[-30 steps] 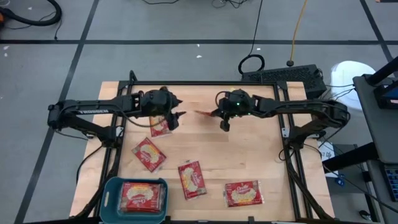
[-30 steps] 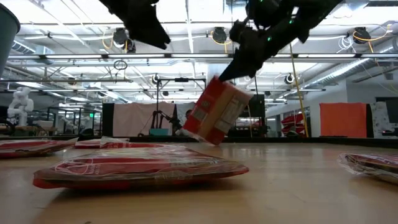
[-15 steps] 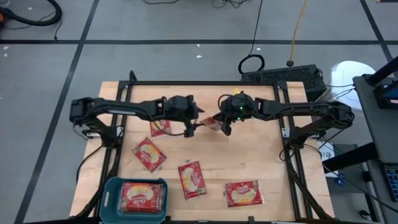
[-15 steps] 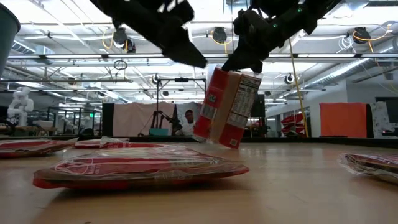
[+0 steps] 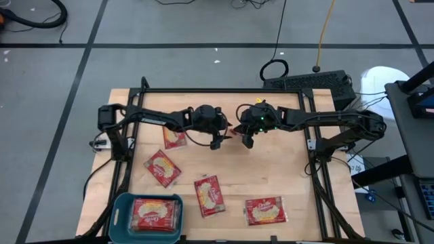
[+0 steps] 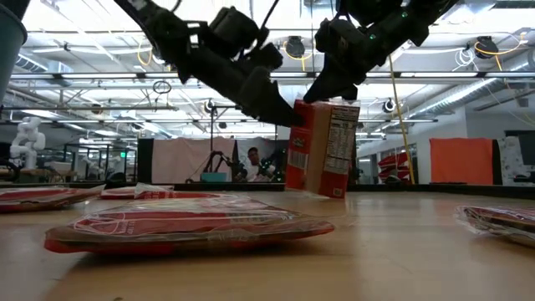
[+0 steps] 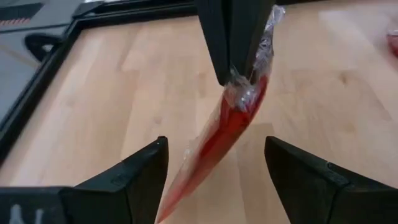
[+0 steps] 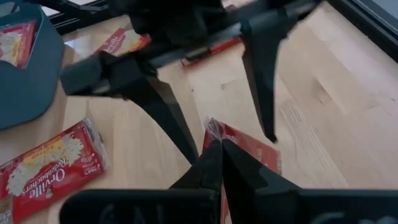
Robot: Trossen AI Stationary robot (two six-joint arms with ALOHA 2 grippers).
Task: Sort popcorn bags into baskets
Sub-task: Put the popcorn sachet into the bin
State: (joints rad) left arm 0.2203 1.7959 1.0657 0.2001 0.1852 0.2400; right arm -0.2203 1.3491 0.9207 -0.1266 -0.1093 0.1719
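My right gripper (image 5: pixel 241 133) hangs over the table's middle, shut on a red popcorn bag (image 7: pixel 231 118) that dangles edge-on below it. My left gripper (image 7: pixel 214 165) is open and level with that bag (image 6: pixel 322 149). Its two fingers stand on either side of the bag's lower half and touch nothing. Several more red bags lie flat on the wood (image 5: pixel 161 168), (image 5: pixel 209 195), (image 5: pixel 266 211), one of them (image 5: pixel 174 138) under the left arm. The teal basket (image 5: pixel 121 205) sits at the near-left corner with bags inside. My right gripper pinches the bag's crinkled clear top seam (image 7: pixel 247 87) between its two fingers (image 7: pixel 217 43), coming from above and pointing down. The bag hangs upright below the fingers, its lower edge (image 6: pixel 330 192) close to the table. Whether that edge touches the wood, I cannot tell.
A black frame rail (image 5: pixel 203 90) runs along the far edge of the table. Bare wood (image 5: pixel 271 166) lies between the hanging bag and the bags near the front. A flat bag (image 6: pixel 184 226) lies close to the low camera.
My left arm has reached toward the table's right, away from the bag beneath it and up to the hanging bag, so its open fingers now flank it. The held bag has swung from tilted to upright under my right gripper, which has stayed shut and nearly still.
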